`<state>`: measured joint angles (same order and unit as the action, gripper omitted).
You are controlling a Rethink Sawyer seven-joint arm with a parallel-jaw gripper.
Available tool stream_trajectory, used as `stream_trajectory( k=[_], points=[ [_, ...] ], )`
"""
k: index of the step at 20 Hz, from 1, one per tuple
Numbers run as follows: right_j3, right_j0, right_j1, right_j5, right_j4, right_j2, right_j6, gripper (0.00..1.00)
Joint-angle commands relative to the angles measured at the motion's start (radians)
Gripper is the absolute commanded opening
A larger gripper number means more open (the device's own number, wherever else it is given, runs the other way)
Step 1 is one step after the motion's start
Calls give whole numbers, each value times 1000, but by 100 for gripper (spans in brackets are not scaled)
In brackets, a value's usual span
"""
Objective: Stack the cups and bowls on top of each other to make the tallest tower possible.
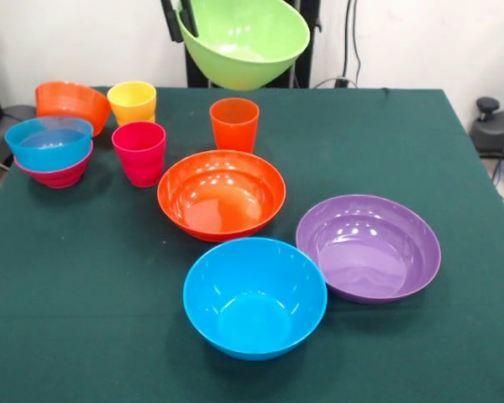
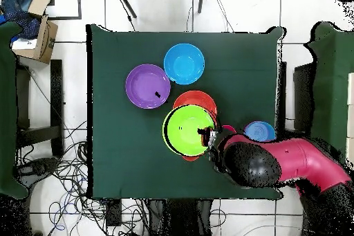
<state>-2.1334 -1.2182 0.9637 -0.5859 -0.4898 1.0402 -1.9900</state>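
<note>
The lime green bowl hangs tilted in the air, its rim pinched by the closed gripper. Directly below the gripper's load, on the table, sits the large orange bowl, with the orange cup just beside it.

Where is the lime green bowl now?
The claw holds the lime green bowl tilted in the air, above the large orange bowl.
</note>
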Motion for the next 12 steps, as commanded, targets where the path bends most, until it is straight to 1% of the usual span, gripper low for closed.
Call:
stream_trajectory(
  k=[1, 4, 5, 7, 10, 12],
  points=[
    [-20, 78, 74, 57, -106, -96, -27, 0],
    [-22, 97, 65, 73, -135, -124, -45, 0],
    [-22, 98, 64, 77, -135, -128, -44, 0],
    [-29, 97, 66, 83, -140, -137, -36, 0],
    [-55, 89, 65, 124, -169, -147, -22, 0],
    [-55, 92, 55, 135, -181, -156, -20, 0]
  ],
)
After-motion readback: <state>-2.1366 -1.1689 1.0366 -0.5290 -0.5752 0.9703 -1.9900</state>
